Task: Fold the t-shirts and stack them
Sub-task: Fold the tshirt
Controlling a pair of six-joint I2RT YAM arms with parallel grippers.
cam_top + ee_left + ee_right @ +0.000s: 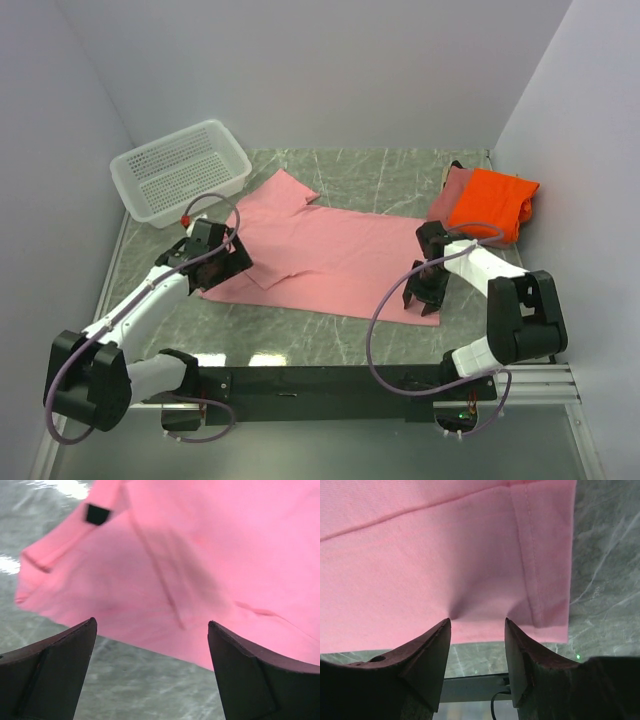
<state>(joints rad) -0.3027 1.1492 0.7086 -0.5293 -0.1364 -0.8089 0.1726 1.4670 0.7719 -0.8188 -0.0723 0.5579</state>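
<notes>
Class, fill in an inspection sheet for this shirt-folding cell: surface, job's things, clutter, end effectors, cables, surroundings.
Surface: green marbled table, glossy.
Job's things: light pink t-shirt spread out mid-table; orange t-shirt folded, resting on the dusty rose t-shirt, far right.
Clutter: white basket, far left; nothing seen inside.
End effectors: left end effector open over the pink shirt's near left edge; right end effector open at its near right hem corner.
Cables: purple-grey cables hang in loose loops, one each side.
Surroundings: pale walls on three sides; black rail in front.
</notes>
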